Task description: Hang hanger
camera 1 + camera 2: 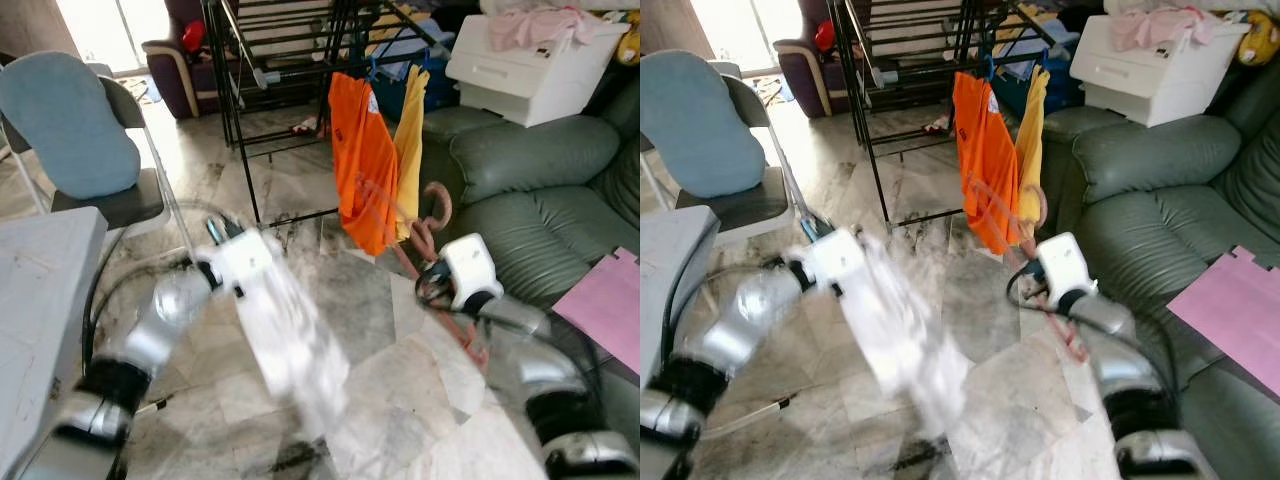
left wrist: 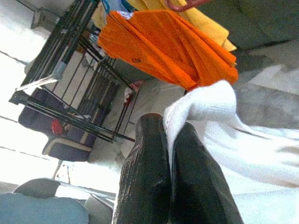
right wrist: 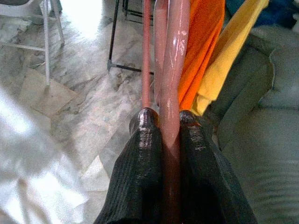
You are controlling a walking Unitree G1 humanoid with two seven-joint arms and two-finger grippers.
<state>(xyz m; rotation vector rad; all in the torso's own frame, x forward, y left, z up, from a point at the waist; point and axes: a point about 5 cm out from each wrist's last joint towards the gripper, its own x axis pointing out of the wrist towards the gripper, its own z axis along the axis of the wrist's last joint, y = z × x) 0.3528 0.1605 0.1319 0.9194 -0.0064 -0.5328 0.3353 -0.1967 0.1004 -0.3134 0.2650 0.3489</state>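
- Hanger [image 3: 170, 60]: a pink-red plastic one, held in the right claw [image 3: 163, 119], whose two black fingers are closed tight on its bar. It stands low over the floor, just in front of the sofa, with its hook [image 1: 437, 205] turned up toward the hanging clothes.
- Left claw [image 2: 170, 140]: fingers pinched shut on a fold of white cloth [image 1: 290, 330], which trails blurred down toward the floor.
- Progress: judged early to middle. The hanger is in hand and the cloth is in hand, but the cloth does not appear to be on the hanger, and the hanger is not on any rail. Dressing the hanger, if intended, and hooking it on the rack both remain.
- Drying rack [image 1: 290, 45]: black metal frame, standing beyond the claws and well above the hanger's present height.
- Orange shirt [image 1: 362, 160] and yellow garment [image 1: 410, 140]: already hung at the near corner of the rack, directly between the hanger and the rails; likely to snag the hook.
- Green sofa [image 1: 530, 190]: close on the right, limiting that arm's swing. A white box [image 1: 525, 65] sits on its back and a pink sheet [image 1: 610, 300] on its seat.
- Chair with blue cushion [image 1: 65, 120]: on the left, clear of the work.
- Marble floor [image 1: 400, 400]: nothing seen underfoot between robot and rack.
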